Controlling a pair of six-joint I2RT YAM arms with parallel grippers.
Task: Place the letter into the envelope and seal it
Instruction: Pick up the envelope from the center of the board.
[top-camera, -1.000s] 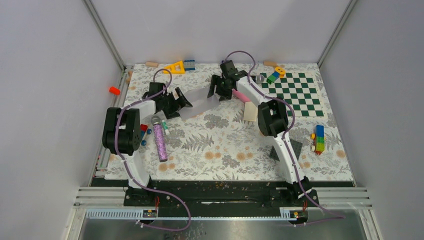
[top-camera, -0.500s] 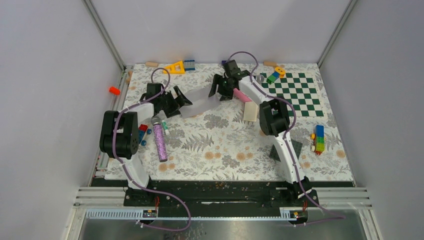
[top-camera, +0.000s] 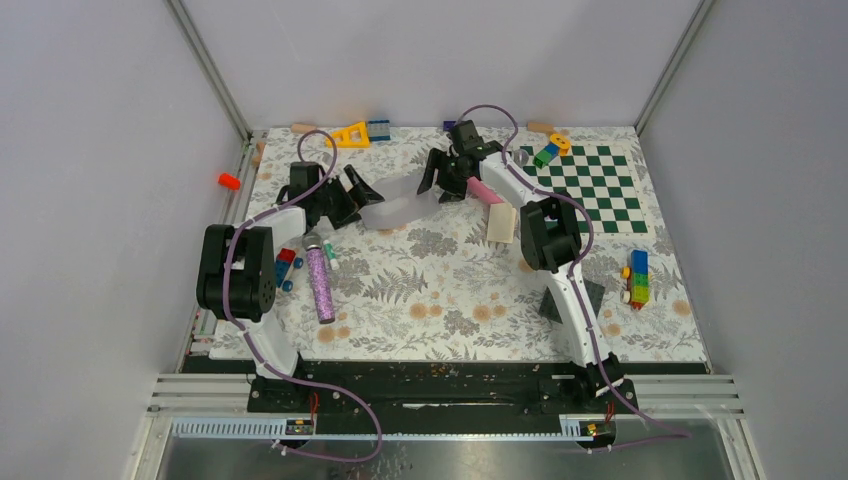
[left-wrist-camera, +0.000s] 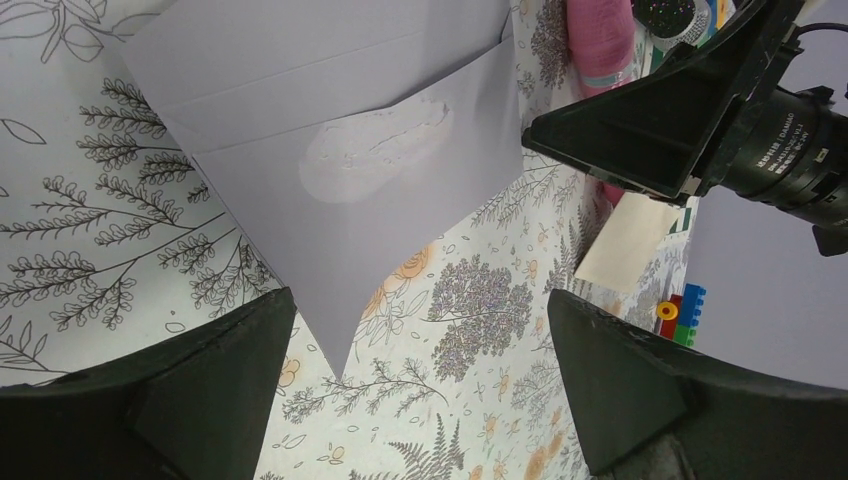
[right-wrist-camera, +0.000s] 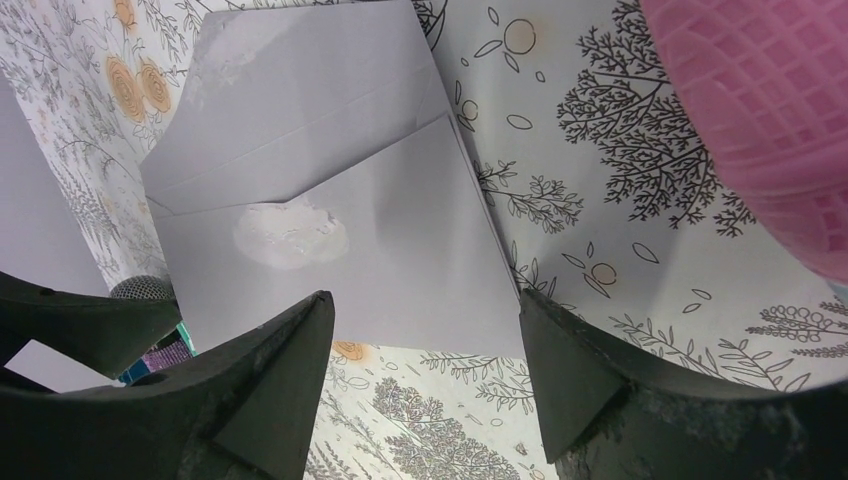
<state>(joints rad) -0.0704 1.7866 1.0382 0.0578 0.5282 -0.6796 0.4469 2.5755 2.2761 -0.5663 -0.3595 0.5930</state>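
The light grey envelope (top-camera: 400, 206) lies flat on the floral table between both grippers, its triangular flap (left-wrist-camera: 350, 230) folded open with a white glue patch on it. My left gripper (top-camera: 352, 194) is open at the envelope's left end, the flap tip between its jaws (left-wrist-camera: 420, 300). My right gripper (top-camera: 440, 186) is open over the envelope's right edge (right-wrist-camera: 425, 300), holding nothing. In the right wrist view the envelope (right-wrist-camera: 330, 200) fills the middle. The tan letter (top-camera: 501, 224) lies to the right of the envelope, beside the right arm, also seen at the left wrist view's right side (left-wrist-camera: 628, 240).
A pink cylinder (top-camera: 483, 192) lies just right of the right gripper (right-wrist-camera: 770, 110). A purple glitter microphone (top-camera: 320, 282) sits near the left arm. The green checkerboard (top-camera: 585, 190), stacked bricks (top-camera: 637, 278), a dark plate (top-camera: 582, 300) and a yellow triangle (top-camera: 350, 135) lie around.
My left gripper has shifted slightly toward the far side of the table. The right gripper has barely moved. The envelope has barely moved.
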